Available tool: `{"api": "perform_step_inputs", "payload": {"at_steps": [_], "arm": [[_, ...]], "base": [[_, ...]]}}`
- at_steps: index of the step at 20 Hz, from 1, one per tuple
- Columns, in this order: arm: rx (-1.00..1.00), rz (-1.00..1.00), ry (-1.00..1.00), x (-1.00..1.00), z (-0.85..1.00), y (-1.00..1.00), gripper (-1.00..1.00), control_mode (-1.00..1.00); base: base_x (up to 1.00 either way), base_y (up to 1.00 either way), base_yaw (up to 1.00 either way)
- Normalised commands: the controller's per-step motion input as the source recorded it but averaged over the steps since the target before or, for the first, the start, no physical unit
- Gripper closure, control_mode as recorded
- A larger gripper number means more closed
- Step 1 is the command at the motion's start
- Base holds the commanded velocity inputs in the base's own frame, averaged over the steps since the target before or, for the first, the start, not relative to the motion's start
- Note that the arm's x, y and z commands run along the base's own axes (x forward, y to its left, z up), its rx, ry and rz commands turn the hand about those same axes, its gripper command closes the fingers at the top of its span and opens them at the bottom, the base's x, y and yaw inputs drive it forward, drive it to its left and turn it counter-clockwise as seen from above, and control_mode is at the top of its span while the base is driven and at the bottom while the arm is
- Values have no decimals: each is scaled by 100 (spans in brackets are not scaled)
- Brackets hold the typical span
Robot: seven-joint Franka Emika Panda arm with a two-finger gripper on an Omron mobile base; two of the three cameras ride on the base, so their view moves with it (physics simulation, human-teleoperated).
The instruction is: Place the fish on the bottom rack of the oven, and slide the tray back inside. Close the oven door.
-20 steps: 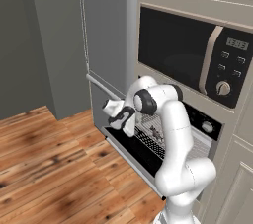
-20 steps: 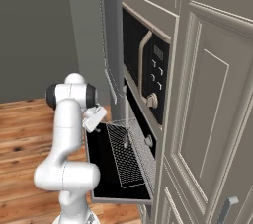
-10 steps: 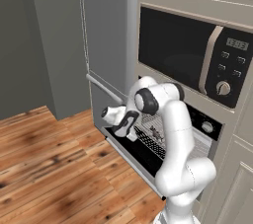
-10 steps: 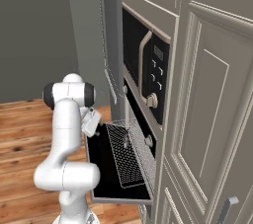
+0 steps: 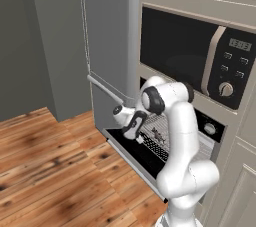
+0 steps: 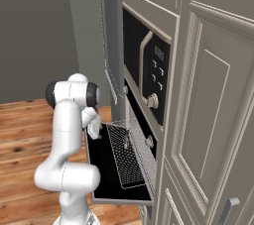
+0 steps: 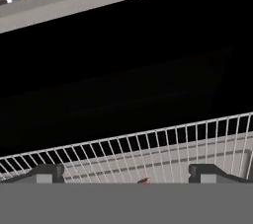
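Observation:
The oven [image 5: 210,128] stands with its door [image 5: 131,149] folded down flat, black glass up. Its wire bottom rack [image 5: 166,147] is slid out over the door. A small dark fish [image 5: 157,135] lies on it. My gripper [image 5: 132,127] hangs open and empty just off the rack's front left corner, low over the door. The right base view shows the gripper [image 6: 95,129] beside the rack [image 6: 127,165], with the fish [image 6: 126,142] and door [image 6: 104,172]. In the hand view the gripper [image 7: 127,173] faces the rack's front rim [image 7: 163,149] and the door glass [image 7: 123,85].
A dark-glass microwave [image 5: 185,53] sits right above the oven. A tall grey fridge [image 5: 107,46] with a bar handle stands to the left. Tall cabinet doors [image 6: 208,120] flank the oven on the right. Wood floor [image 5: 45,166] lies in front.
The hand has shifted slightly lower by the rack's front corner. Its jaws stayed wide apart. Rack, fish and door have not moved.

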Motion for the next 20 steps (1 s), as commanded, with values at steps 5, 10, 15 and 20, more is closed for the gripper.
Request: {"api": "perform_step_inputs", "payload": {"at_steps": [5,10,15,20], "arm": [[11,8,1,10,-49,-15,-100,-100],[1,4,0,25,-64,-2,-100,-100],[0,3,0,23,-68,0,-100,-100],[0,4,0,17,-63,-2,-100,-100]], "base": [[0,0,0],[0,0,0],[0,0,0],[0,0,0]]}}
